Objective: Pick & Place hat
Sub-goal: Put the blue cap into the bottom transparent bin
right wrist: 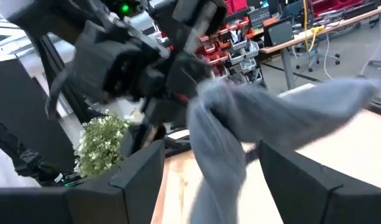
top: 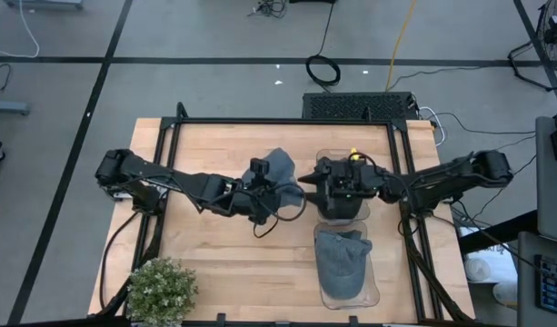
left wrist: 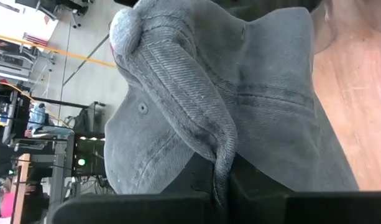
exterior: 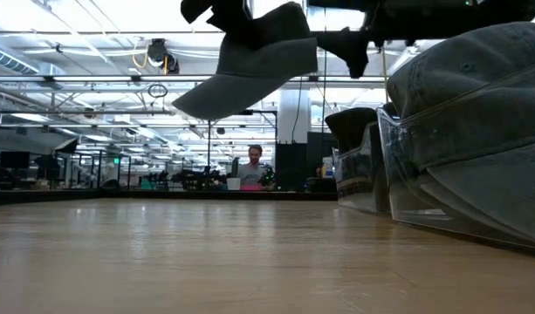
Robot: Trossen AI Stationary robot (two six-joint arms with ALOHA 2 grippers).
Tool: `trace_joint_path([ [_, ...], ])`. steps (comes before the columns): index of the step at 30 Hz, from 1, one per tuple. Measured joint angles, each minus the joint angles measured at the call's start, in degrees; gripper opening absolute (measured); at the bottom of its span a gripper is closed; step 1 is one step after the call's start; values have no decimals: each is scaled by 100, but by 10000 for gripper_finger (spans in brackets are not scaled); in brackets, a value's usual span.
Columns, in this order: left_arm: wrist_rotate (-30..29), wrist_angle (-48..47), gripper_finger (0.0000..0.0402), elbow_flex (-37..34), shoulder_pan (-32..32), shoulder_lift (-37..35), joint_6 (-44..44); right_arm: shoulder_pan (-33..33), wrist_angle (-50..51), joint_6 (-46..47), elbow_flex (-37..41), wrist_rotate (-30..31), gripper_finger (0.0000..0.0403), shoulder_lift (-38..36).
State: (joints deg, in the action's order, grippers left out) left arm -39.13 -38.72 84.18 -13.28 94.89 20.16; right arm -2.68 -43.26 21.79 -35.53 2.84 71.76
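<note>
A grey denim cap (top: 280,166) (exterior: 250,63) is in the air above the middle of the table, brim tilted down toward the left in the low view. My left gripper (top: 271,188) (left wrist: 221,194) is shut on it. My right gripper (top: 307,174) (right wrist: 212,149) reaches in from the table's right and is open. Its fingers (right wrist: 140,171) stand on either side of the cap's hanging cloth (right wrist: 218,140), with gaps showing, and the left gripper (right wrist: 140,62) shows just beyond. My left gripper pinches a raised fold of the cap's crown cloth (left wrist: 222,163) between its two fingers, several layers bunched together. The cap is lifted clear of the table and hangs around and beyond the fingers, with its top button (left wrist: 125,28) away from the hold.
A clear tub (top: 373,292) at the near right holds another grey cap (top: 342,259) (exterior: 476,113). A second clear tub (top: 325,156) lies under my right wrist, with a dark cap (exterior: 356,131) in it. A potted plant (top: 160,291) stands at the near-left corner. Black frame rails (top: 169,173) border the table.
</note>
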Motion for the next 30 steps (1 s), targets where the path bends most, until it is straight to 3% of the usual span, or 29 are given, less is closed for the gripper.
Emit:
trace_joint_path([
  [10, 0, -6, 5, 0, -76, 2, -65, 328, 199, 418, -698, -482, 247, 705],
  [20, 7, -15, 5, 0, -118, 2, -103, 526, 206, 886, -1381, -1521, 233, 1260],
  [24, 35, -11, 23, 0, -122, 2, -349, 527, 278, 714, -1414, -1813, 164, 1284],
  [28, 105, 5, 58, 0, -150, 2, -411, 529, 285, 417, -1414, -2194, 35, 1285],
  [30, 107, 23, 70, 0, -178, 2, -420, 507, 275, 298, -1414, -2237, 16, 1285],
])
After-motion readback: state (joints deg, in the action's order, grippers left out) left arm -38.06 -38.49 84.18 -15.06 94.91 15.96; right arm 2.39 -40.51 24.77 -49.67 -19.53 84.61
